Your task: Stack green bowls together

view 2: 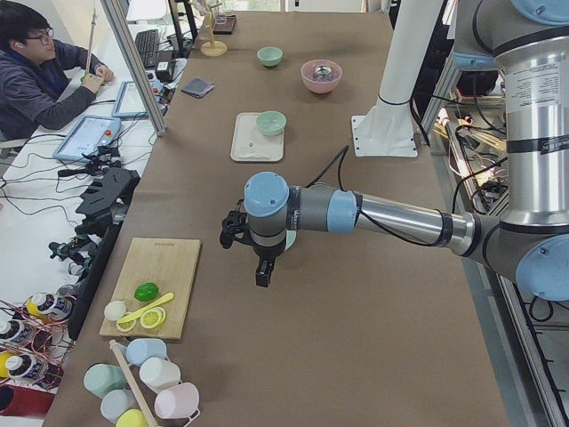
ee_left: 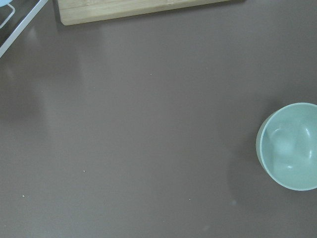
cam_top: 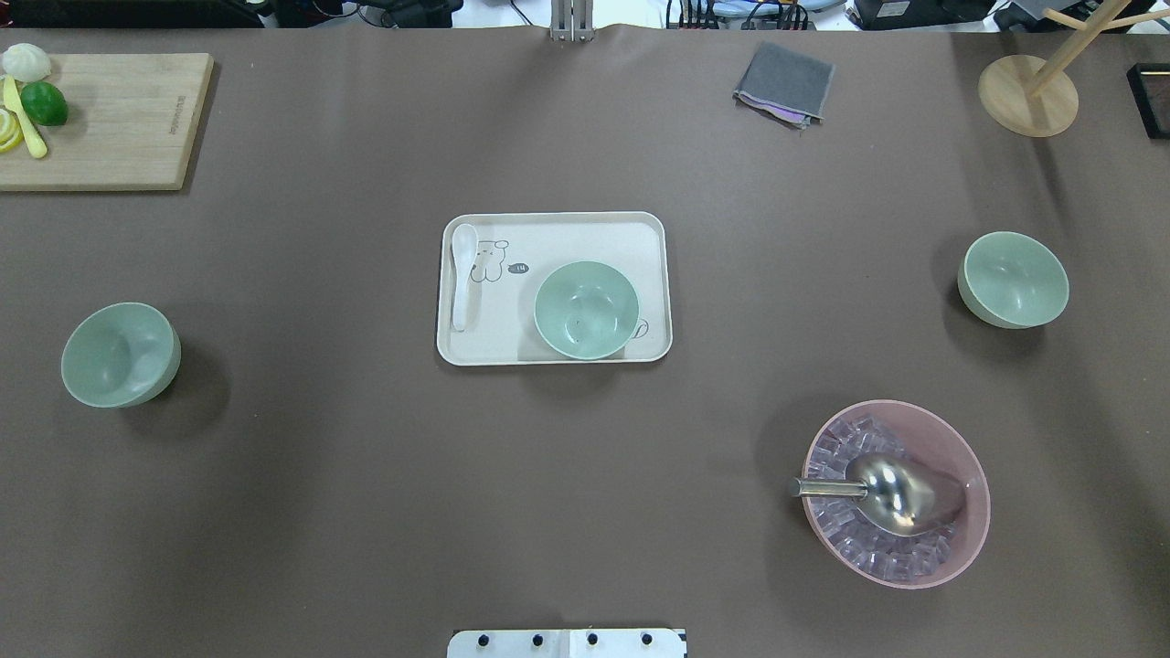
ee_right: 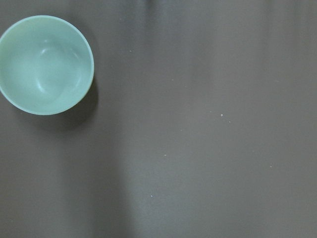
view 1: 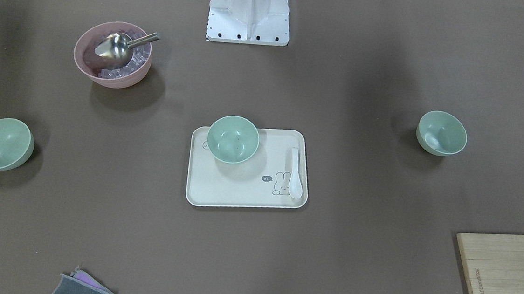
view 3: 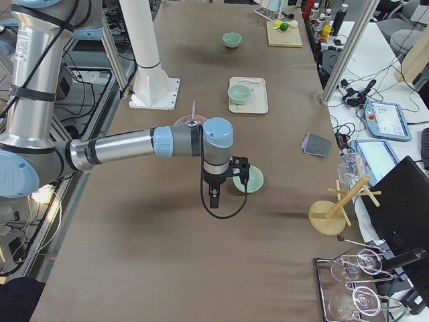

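Observation:
Three pale green bowls stand upright and apart. One green bowl (cam_top: 586, 310) sits on the cream tray (cam_top: 558, 233) at mid-table. Another (cam_top: 121, 355) is at the table's left, also seen in the left wrist view (ee_left: 291, 146). The third (cam_top: 1013, 279) is at the right, and it shows in the right wrist view (ee_right: 45, 64). My left gripper (view 2: 263, 274) hangs above the table beside the left bowl. Beside the right bowl hangs my right gripper (view 3: 214, 199). Both grippers show only in the side views, so I cannot tell whether they are open or shut.
A pink bowl (cam_top: 896, 493) of ice with a metal scoop stands near right. A white spoon (cam_top: 462, 274) lies on the tray. A cutting board (cam_top: 110, 119) with a lime, a grey cloth (cam_top: 784, 84) and a wooden stand (cam_top: 1028, 94) line the far edge.

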You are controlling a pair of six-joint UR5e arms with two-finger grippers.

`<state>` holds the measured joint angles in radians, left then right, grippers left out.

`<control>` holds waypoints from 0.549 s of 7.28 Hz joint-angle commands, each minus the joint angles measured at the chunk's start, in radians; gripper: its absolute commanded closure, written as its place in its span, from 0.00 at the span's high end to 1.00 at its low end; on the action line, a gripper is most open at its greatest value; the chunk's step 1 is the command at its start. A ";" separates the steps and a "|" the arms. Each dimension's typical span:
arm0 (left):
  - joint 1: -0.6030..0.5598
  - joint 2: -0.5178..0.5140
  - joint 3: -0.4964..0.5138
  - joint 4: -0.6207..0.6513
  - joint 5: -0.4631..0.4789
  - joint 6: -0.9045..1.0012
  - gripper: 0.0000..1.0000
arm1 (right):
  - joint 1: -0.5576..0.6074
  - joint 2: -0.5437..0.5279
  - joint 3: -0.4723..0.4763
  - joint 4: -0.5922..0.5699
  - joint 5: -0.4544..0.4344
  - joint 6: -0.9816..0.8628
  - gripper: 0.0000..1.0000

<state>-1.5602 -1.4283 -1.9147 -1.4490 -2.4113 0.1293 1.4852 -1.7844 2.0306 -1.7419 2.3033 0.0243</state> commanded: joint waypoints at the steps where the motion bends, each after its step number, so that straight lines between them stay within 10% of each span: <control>1: 0.005 -0.067 0.009 -0.090 0.000 -0.008 0.99 | -0.005 0.007 0.016 0.112 0.155 0.003 1.00; 4: 0.005 -0.084 0.189 -0.517 -0.034 -0.011 0.99 | -0.005 0.022 -0.016 0.193 0.176 0.008 1.00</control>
<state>-1.5555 -1.5165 -1.7849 -1.8270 -2.4190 0.1188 1.4804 -1.7715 2.0299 -1.5654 2.4699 0.0325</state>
